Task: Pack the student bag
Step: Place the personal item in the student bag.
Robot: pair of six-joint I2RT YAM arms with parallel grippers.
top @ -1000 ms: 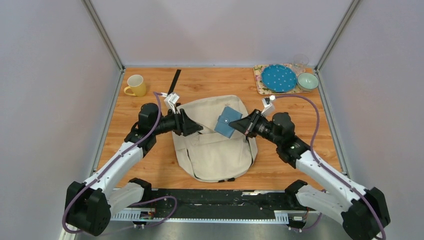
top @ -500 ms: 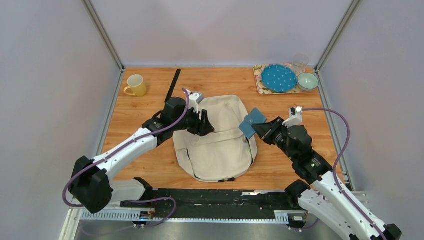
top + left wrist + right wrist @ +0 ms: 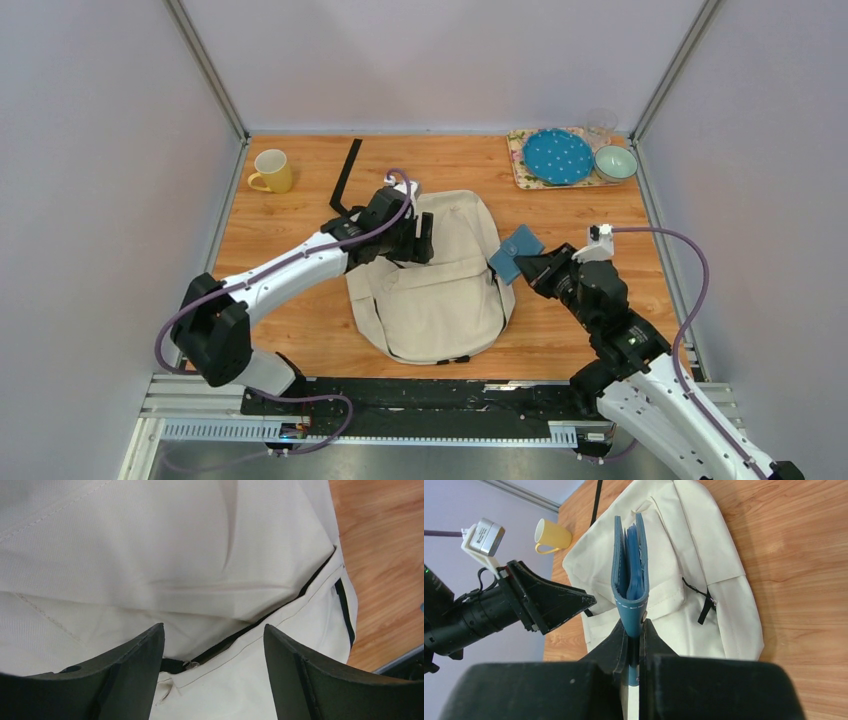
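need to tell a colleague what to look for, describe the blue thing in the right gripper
Find the cream student bag in the middle of the wooden table. Off its right edge, the right gripper is shut on a folded blue wallet. Unlike the round dotted blue plate on the far tray, it is flat, rectangular and held off the table.

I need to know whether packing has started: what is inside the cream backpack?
Nothing shows inside the backpack. The left wrist view shows only a dark slit of an opening; fabric covers the interior. The blue wallet is outside, clamped in the right hand.
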